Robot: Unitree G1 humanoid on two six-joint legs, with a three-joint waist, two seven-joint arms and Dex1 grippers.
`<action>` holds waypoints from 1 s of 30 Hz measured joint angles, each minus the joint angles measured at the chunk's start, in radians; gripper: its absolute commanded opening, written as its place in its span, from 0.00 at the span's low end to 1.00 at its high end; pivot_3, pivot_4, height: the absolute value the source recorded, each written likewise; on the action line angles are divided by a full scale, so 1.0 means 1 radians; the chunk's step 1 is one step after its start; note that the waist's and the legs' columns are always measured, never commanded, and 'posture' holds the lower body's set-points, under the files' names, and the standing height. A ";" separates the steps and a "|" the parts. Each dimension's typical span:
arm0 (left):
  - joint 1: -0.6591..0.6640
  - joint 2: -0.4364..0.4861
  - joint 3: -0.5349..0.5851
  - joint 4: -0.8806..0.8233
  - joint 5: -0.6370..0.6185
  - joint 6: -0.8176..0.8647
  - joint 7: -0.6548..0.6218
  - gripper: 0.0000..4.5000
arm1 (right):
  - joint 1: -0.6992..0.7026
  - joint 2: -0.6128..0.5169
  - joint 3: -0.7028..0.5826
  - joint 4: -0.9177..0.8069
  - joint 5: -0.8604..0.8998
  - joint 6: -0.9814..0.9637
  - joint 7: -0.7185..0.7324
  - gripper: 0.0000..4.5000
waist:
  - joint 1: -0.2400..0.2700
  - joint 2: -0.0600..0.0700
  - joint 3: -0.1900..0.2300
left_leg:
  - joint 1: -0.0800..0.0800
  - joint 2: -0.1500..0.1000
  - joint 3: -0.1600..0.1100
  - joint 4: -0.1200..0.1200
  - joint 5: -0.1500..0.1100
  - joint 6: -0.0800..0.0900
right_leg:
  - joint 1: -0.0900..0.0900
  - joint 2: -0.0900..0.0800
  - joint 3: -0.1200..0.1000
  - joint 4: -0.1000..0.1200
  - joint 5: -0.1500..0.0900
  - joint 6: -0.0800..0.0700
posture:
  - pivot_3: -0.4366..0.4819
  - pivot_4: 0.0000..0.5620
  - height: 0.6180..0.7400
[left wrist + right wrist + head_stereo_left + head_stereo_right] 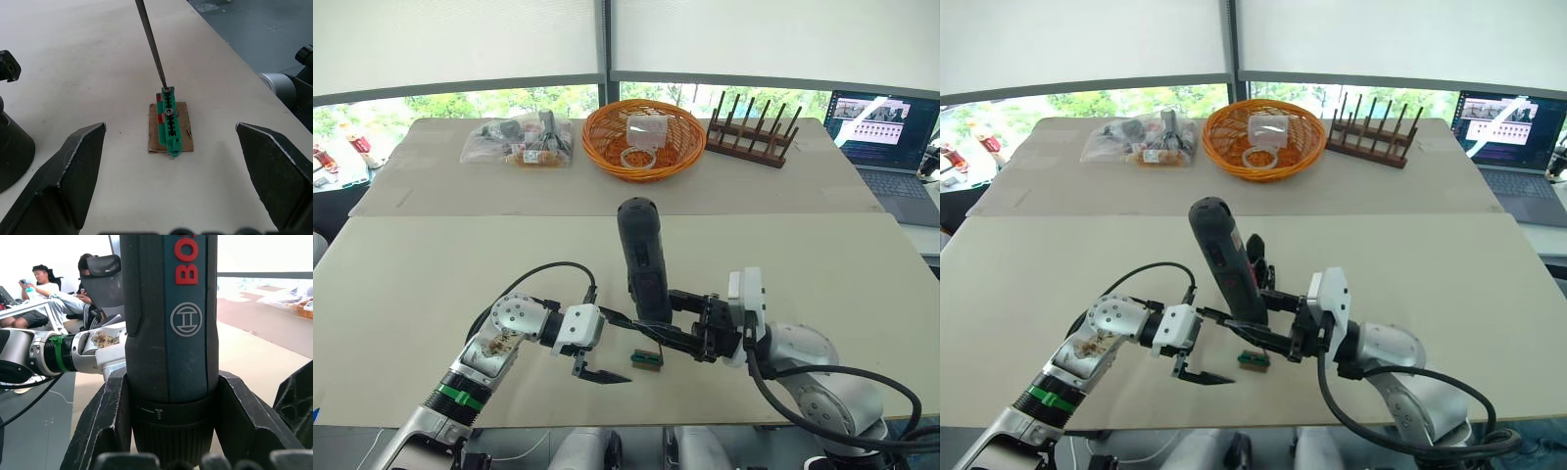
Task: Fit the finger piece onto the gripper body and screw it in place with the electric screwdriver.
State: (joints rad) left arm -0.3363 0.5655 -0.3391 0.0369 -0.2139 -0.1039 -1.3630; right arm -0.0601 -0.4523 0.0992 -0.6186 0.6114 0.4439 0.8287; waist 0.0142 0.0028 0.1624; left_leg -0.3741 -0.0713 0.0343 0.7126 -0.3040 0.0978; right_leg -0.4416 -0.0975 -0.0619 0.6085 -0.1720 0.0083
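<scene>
The beige tabletop carries everything, with a laptop at its far right corner. Along the far edge sit an orange wicker basket, a dark wooden peg rack to its right and a clear bag of parts to its left.

Near the front edge, the right end effector is clamped on the electric screwdriver, which stands nearly upright with its thick barrel up; the right wrist view shows the two black fingers pressed against either side of the barrel. The left end effector sits just to the left with its fingers spread wide apart and nothing between them.

Between the two end effectors, a small green block rests on a brown card lying flat on the tabletop. In the left wrist view the thin metal bit slants down, and its tip touches a screw at the block's far end.

In the right wrist view, people sit in the background.
</scene>
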 measured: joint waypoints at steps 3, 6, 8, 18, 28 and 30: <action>0.000 0.000 0.000 0.000 0.003 0.000 0.000 1.00 | 0.000 0.004 0.000 0.000 0.000 0.000 -0.002 0.42 | 0.000 0.000 0.000 | 0.000 0.000 0.000 0.000 0.000 0.000 | 0.000 0.000 0.000 0.000 0.000 0.000 | 0.48 0.27 1.00; 0.000 0.000 0.000 0.000 0.004 0.000 0.000 1.00 | 0.000 0.005 0.001 0.000 0.000 0.000 -0.002 0.42 | 0.000 0.000 0.000 | 0.000 0.000 0.000 0.000 0.000 0.000 | 0.000 0.000 0.000 0.000 0.000 0.000 | 0.48 0.27 1.00; 0.000 0.000 0.000 0.000 0.005 0.000 0.000 1.00 | 0.000 0.005 0.001 0.000 0.000 0.000 -0.001 0.42 | 0.000 0.000 0.000 | 0.000 0.000 0.000 0.000 0.000 0.000 | 0.000 0.000 0.000 0.000 0.000 0.000 | 0.48 0.27 1.00; 0.000 -0.004 0.000 0.000 0.011 0.000 0.000 1.00 | 0.000 -0.020 0.001 0.000 -0.004 -0.021 0.021 0.42 | 0.000 0.000 0.000 | 0.000 0.000 0.000 0.000 0.000 0.000 | 0.000 0.000 0.000 0.000 0.000 0.000 | 0.48 0.27 1.00; 0.000 -0.008 0.000 0.000 0.011 0.000 0.000 1.00 | 0.000 -0.033 0.001 0.000 -0.004 -0.027 0.021 0.42 | 0.001 0.000 0.000 | 0.000 0.000 0.000 0.000 0.000 0.000 | 0.000 0.000 0.000 0.000 0.000 0.000 | 0.48 0.27 1.00; 0.000 -0.008 0.000 0.000 0.011 0.000 0.000 1.00 | 0.003 -0.033 0.002 0.000 -0.004 -0.027 0.021 0.42 | 0.000 0.000 0.000 | 0.000 0.000 0.000 0.000 0.000 0.000 | 0.000 0.000 0.000 0.000 0.000 0.000 | 0.48 0.27 1.00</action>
State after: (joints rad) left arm -0.3364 0.5572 -0.3390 0.0369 -0.2026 -0.1039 -1.3629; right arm -0.0574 -0.4852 0.1014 -0.6182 0.6073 0.4166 0.8499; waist 0.0147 0.0027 0.1625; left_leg -0.3741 -0.0713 0.0343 0.7126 -0.3040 0.0979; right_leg -0.4416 -0.0979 -0.0619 0.6084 -0.1720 0.0083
